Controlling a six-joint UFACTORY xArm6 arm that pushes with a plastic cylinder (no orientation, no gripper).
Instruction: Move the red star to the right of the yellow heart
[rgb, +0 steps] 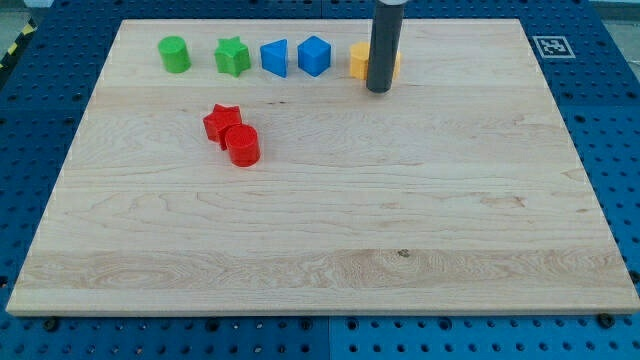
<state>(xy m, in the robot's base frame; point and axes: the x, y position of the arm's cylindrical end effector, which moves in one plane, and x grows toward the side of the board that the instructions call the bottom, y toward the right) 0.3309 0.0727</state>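
Observation:
The red star (221, 122) lies on the board's left half, touching a red cylinder (242, 146) at its lower right. A yellow block (357, 60) sits in the row near the view's top; the rod hides most of it, so its shape is unclear. My tip (378, 90) rests on the board just below that yellow block, far to the right of the red star and above it in the view.
Along the top of the wooden board (320, 240) stand a green cylinder (174, 54), a green star (232, 57), a blue triangular block (274, 58) and a blue cube-like block (314, 55). A marker tag (548, 45) sits off the board's top right corner.

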